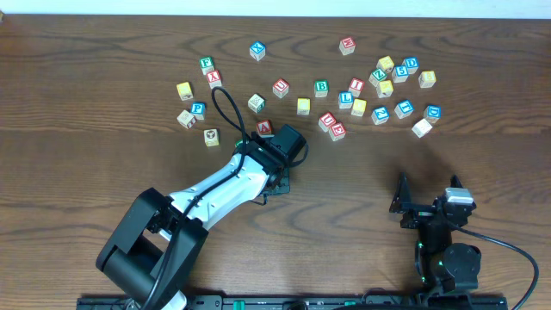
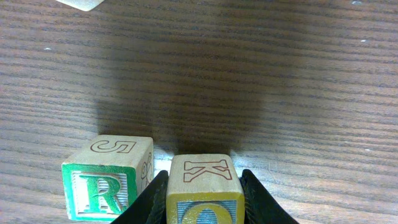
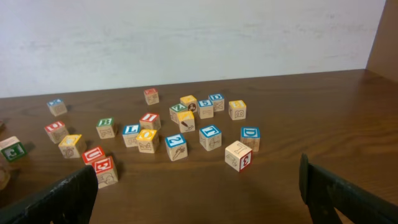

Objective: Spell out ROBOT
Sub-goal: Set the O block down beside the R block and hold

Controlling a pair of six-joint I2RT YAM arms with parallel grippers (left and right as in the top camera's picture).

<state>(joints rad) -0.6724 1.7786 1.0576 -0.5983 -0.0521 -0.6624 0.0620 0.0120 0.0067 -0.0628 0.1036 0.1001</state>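
Looking at a dark brown table [image 1: 103,52] with fine wood grain running lengthwise and a plain white wall [image 3: 186,37] behind it. Blocks are small wooden cubes: pale raw faces, printed colour frames, outline letters, slightly rounded edges. The left gripper [image 2: 203,210] is clamped on the O cube [image 2: 202,171], black fingers [image 2: 148,202] flat on both sides, near the front middle of the table. Front face has a yellow frame, blue panel and yellow O, lower part out of view; top reads K in red outline. R cube [image 2: 102,186] stands just beside it, on the left in the wrist view and level with it; can't tell if they touch. It shows a green R in a green frame on the front and an outline S or 5 on top. The rest are scattered across the far side. B cube [image 1: 321,87] is green, mid-row. T cube [image 3: 210,137] is blue, in the right cluster, with a small letter that reads T as far as I can tell. Yellow cube [image 1: 303,105] sits just left of B, letter unreadable. Red U cube [image 1: 327,120] and E cube [image 1: 337,131] sit nearer than B. The right gripper [image 3: 199,208] is spread wide with nothing in it, over bare table at the near right.
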